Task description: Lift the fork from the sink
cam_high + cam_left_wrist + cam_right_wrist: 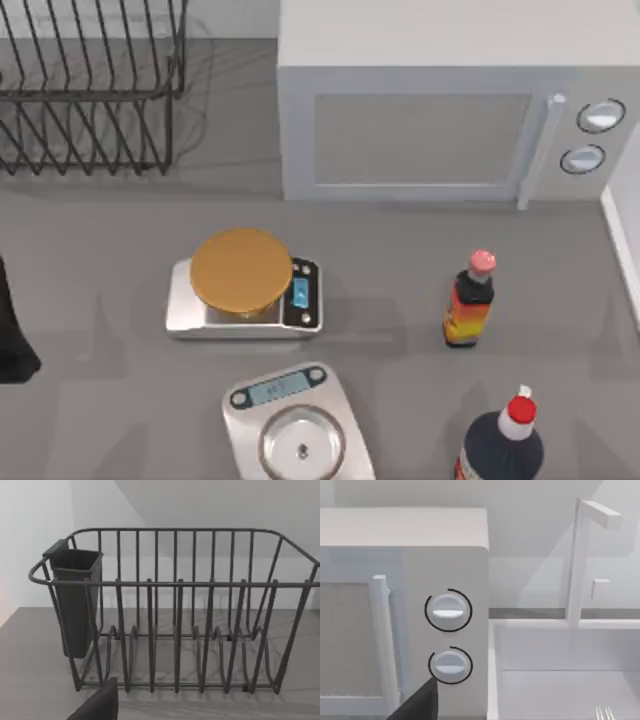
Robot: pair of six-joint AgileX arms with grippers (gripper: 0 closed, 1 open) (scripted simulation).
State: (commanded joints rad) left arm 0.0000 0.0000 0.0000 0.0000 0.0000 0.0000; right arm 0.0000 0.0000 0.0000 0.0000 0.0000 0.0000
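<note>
A grey table (100, 300) seen from above carries a white microwave (430, 120) at the back, a wire dish rack (90, 90) at the back left, a kitchen scale (245, 295) topped by a round tan disc, a second scale (295, 425) with a steel pan, a small sauce bottle (470, 300) and a dark bottle with a red cap (505, 445). The sink (622, 250) appears there as a pale straight rim at the table's far right edge.

The right wrist view looks past the microwave's two dials into the white sink basin (560, 675), with a tall white faucet (580, 555) rising behind it. The fork (605, 713) lies on the basin floor, ahead of and below the right gripper; just its tines peek in at the frame's lower edge. A dark piece of the right gripper (417, 705) intrudes low in that view; whether its fingers are apart or together cannot be told. This arm seems placed facing the sink so it can reach down for the fork.

The left arm rests at the table's left edge (12, 330), its wrist camera facing the dish rack and its dark cutlery cup (75, 600). A dark part of the left gripper (97, 705) shows low in that view; its finger state also cannot be told
</note>
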